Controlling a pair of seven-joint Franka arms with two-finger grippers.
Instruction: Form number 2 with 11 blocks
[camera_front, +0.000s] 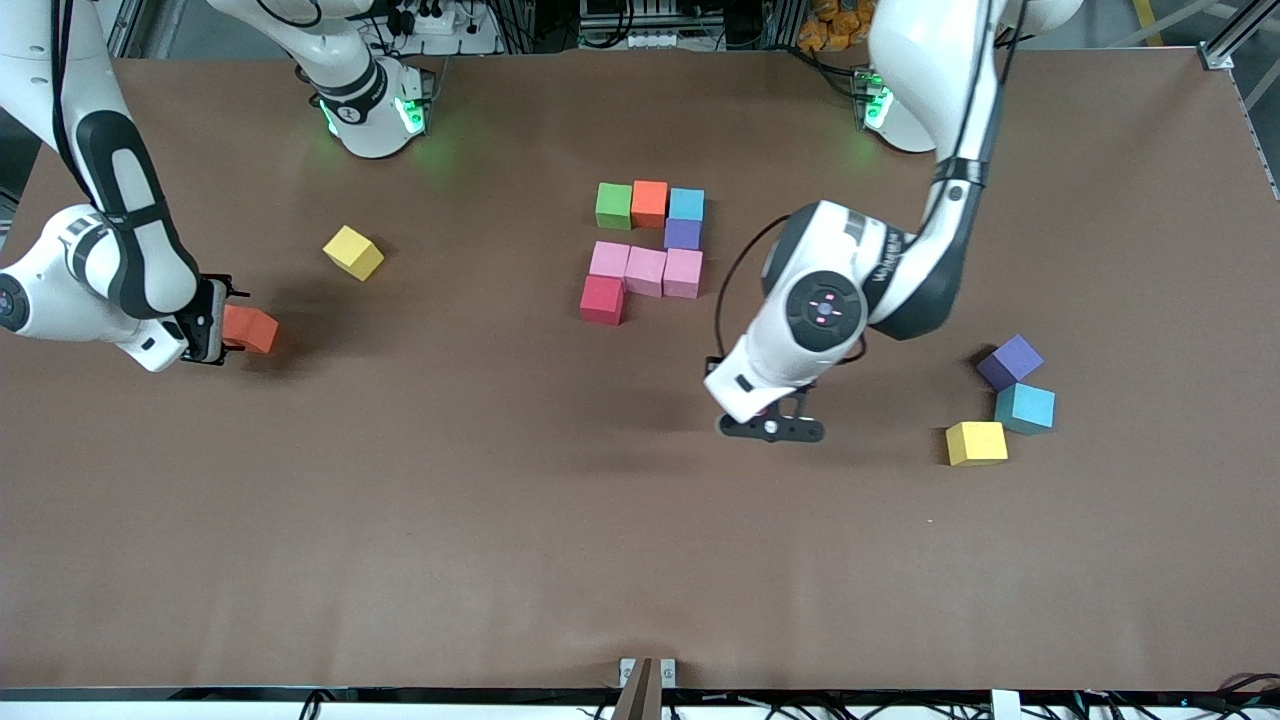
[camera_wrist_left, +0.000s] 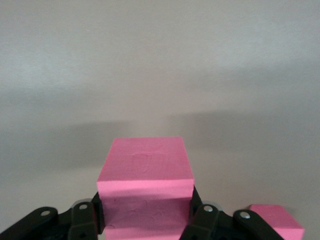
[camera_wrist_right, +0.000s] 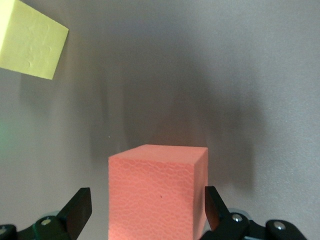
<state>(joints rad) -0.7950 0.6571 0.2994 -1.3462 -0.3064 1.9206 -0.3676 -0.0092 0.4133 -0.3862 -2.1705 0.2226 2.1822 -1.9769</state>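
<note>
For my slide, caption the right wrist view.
Right hand straddling an orange block, a yellow block lying loose close by.

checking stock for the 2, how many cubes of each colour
green matte cubes: 1
orange matte cubes: 2, one at the right claw
light blue matte cubes: 2
purple matte cubes: 2
pink matte cubes: 4, one in the left claw
red matte cubes: 1
yellow matte cubes: 2
total: 14

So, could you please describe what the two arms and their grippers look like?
Both arms have glossy white shells with black bands at the joints, and green lights glow at their bases. Thin black cables run along the left arm, whose round wrist cap carries small pink marks. The right arm looks the same. The left gripper and right gripper are black, with flat fingers fixed by silver screws.
</note>
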